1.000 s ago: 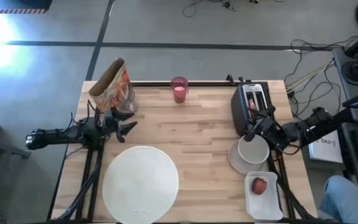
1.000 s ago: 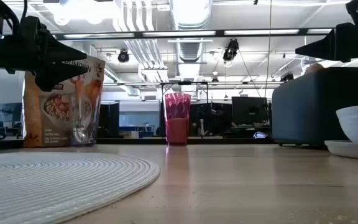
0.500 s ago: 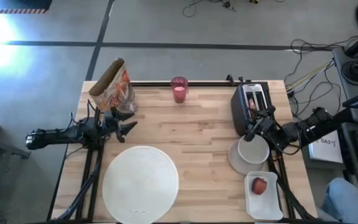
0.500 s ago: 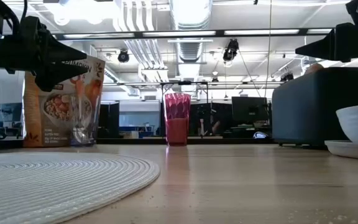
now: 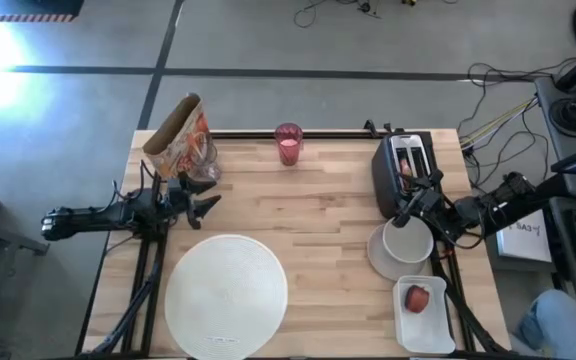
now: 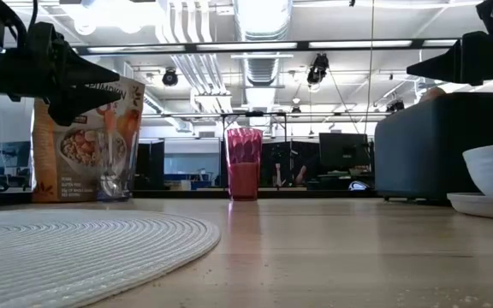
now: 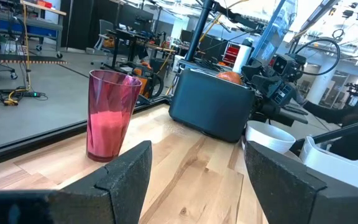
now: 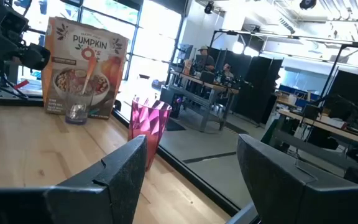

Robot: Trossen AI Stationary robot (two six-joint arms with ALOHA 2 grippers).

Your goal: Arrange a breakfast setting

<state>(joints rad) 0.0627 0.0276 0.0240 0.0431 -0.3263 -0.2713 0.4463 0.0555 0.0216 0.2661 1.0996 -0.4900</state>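
A large round white woven placemat lies at the near left. A cereal bag (image 5: 180,140) stands at the far left. In front of it stands a small glass. A pink tumbler (image 5: 288,144) stands at the far middle. A small white bowl (image 5: 407,242) sits on a wider white dish (image 5: 377,255) at the right. A red apple (image 5: 418,298) lies in a white tray. My left gripper (image 5: 206,198) is open and empty, above the table between the bag and the placemat. My right gripper (image 5: 415,200) is open and empty, above the bowl's far side.
A black toaster (image 5: 403,172) stands at the far right with something reddish-brown (image 7: 229,76) sticking out of its slot. The white tray (image 5: 426,320) is at the near right corner. Bare wood lies between the placemat and the bowl.
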